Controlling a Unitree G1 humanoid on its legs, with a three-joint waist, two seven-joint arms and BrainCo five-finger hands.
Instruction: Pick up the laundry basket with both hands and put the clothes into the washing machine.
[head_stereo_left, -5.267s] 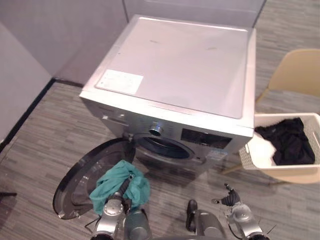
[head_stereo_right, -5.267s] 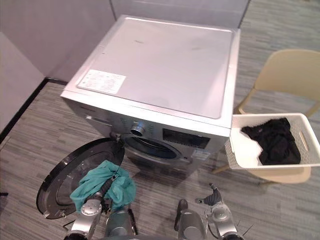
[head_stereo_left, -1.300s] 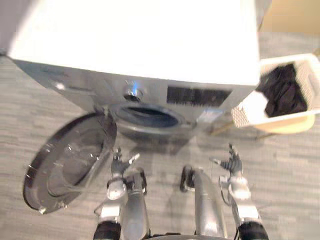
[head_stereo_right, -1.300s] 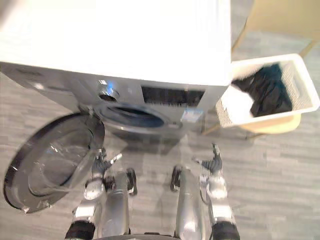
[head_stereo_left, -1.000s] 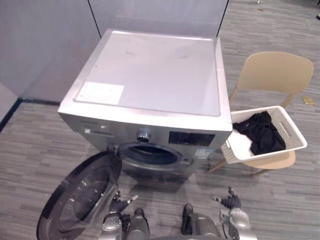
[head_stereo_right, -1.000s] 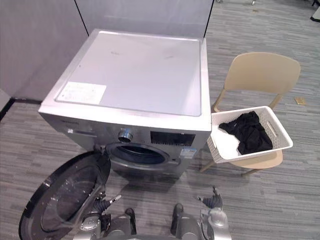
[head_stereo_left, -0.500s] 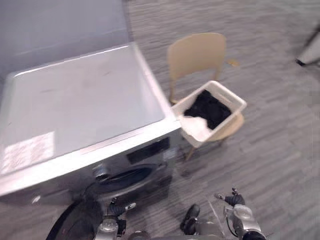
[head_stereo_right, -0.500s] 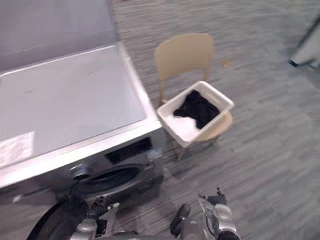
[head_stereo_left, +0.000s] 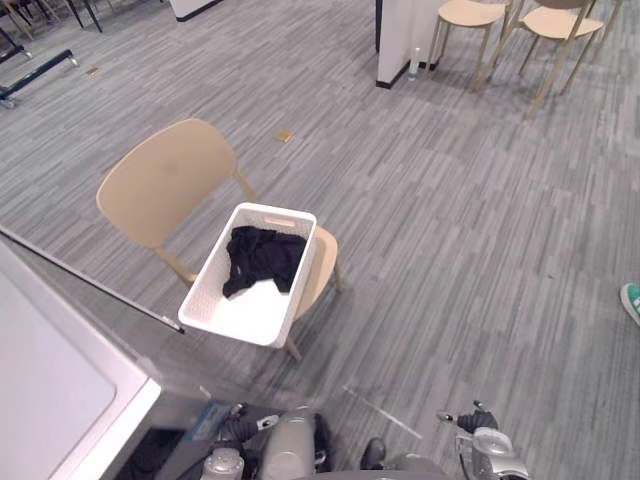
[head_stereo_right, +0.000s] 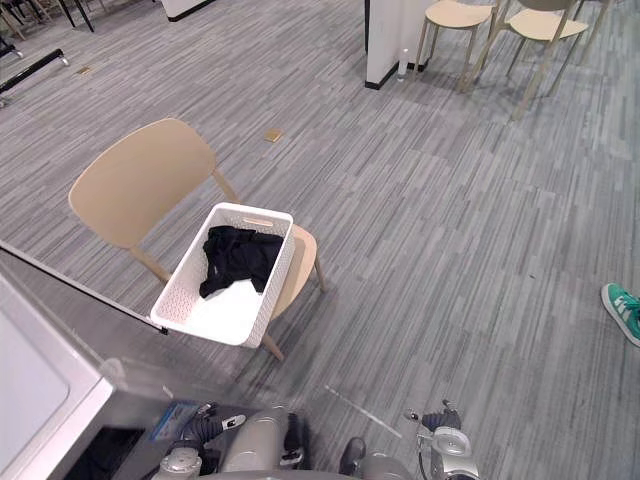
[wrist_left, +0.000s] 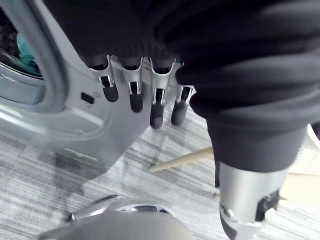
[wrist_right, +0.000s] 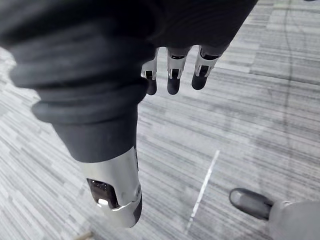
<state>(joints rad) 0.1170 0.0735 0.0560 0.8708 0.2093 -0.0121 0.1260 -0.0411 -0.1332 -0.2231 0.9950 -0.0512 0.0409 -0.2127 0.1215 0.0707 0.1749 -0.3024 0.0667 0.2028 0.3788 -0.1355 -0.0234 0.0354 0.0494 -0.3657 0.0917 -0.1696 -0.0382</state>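
on the seat of a beige chair (head_stereo_left: 165, 192), just to the right of the washing machine (head_stereo_left: 55, 400), sits the white laundry basket (head_stereo_left: 208, 283), its perforated walls upright and its long side running away from the robot. inside it a black garment (head_stereo_left: 264, 256) lies bunched toward the far end and a white cloth (head_stereo_left: 252, 306) lies at the near end. neither hand touches the basket. the left hand (head_stereo_left: 240, 430) hangs low in front of the machine's silver front, well short of the chair; its fingers (wrist_left: 156, 107) are straight and hold nothing. past them the left wrist view shows the rim of the machine's round opening, with a teal cloth (wrist_left: 27, 52) inside the drum. the right hand (head_stereo_left: 478, 420) hangs over the grey plank floor (head_stereo_left: 480, 220) to the right, fingers (wrist_right: 172, 80) straight and empty. farther off stand two more beige chairs (head_stereo_left: 470, 15) beside a white pillar (head_stereo_left: 400, 45), and a person's teal shoe (head_stereo_left: 631, 300) shows at the right edge.
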